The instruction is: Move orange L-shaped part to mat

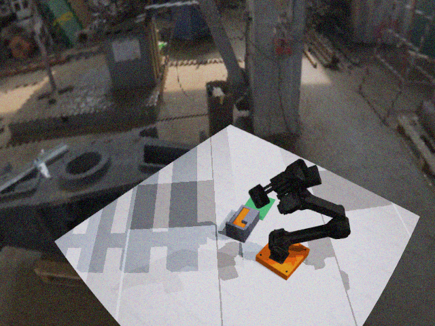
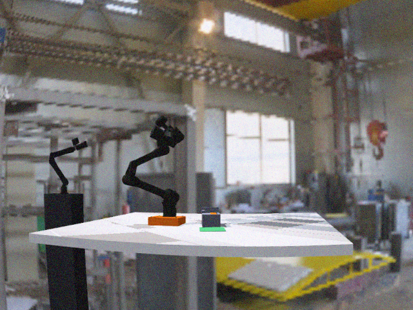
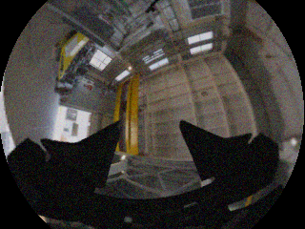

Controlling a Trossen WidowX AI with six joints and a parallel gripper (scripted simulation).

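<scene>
The orange L-shaped part (image 1: 240,218) (image 2: 213,213) is seated in its pocket in the grey tray (image 1: 235,231) (image 2: 211,221); no raised end can be made out in the top view, though the pocket's fine fit is too small to judge. The tray stands inward from all edges of the white worktop (image 1: 168,298) (image 2: 283,238), roughly between its far corner in the top view and the orange base plate (image 1: 286,274) (image 2: 155,221) of the arm (image 1: 308,231) (image 2: 146,190). The green mat (image 1: 265,211) (image 2: 212,229) lies beside the tray, on the side toward the far right edge of the worktop in that view, and carries no part.

The gripper (image 2: 161,123) (image 3: 152,124) is raised high above the worktop. Its fingers stand wide apart with nothing between them, and the wrist view looks mostly out at the building rather than down at the work.

Completed: nothing that the pictures show. Outstanding, in the inspector's judgement: the press on the L-shaped end, the tipping up of the other end, the pinch, the lift, the flat placing on the mat with top side up, and the release. The arm would first need to come down over the tray, and the fingers would probably need narrowing for the press.
</scene>
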